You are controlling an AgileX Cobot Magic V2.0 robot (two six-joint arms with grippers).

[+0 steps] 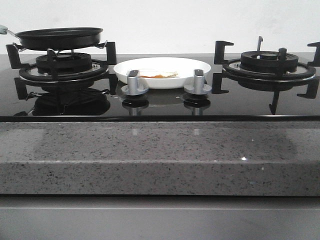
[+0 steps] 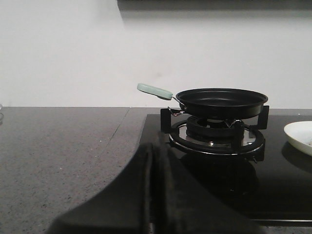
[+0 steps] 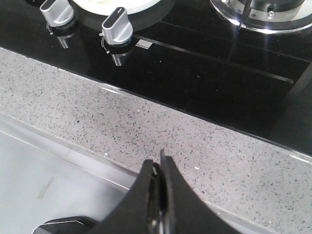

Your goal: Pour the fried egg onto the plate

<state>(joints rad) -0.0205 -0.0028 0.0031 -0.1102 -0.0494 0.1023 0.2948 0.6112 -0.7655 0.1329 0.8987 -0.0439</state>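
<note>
At the middle of the worktop's back edge, the fried egg [image 1: 159,75] lies on the plate [image 1: 200,70]; left claw [image 2: 151,195] and right claw [image 3: 158,195] are both pressed together, empty.

A plain white wall [image 1: 160,25] stands behind everything. In front of it is a shiny black glass stove top [image 1: 160,102] with a black burner [image 1: 270,67] on the right side and two silver knobs [image 1: 135,82] near the middle. The stove sits in a grey speckled stone counter [image 1: 160,160] with a thick front edge. Soft light shines off the glass. A dark strip [image 2: 214,5] runs high on the wall, maybe a shelf or hood.
</note>
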